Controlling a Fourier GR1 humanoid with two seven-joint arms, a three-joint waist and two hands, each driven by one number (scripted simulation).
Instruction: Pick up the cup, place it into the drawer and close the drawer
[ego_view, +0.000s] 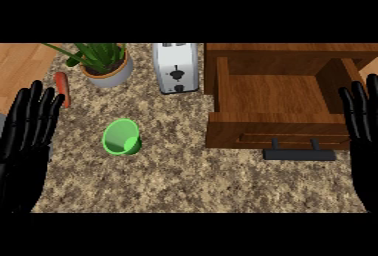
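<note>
left hand: was glossy black, with long slender fingers
right hand: was the same glossy black

This is a home kitchen, seen from above a speckled stone counter in brown and beige. A silver toaster stands at the back beside a potted plant with long green leaves, and a wooden drawer with a dark handle stands pulled open. A strip of wooden floor shows past the counter's left edge.
</note>
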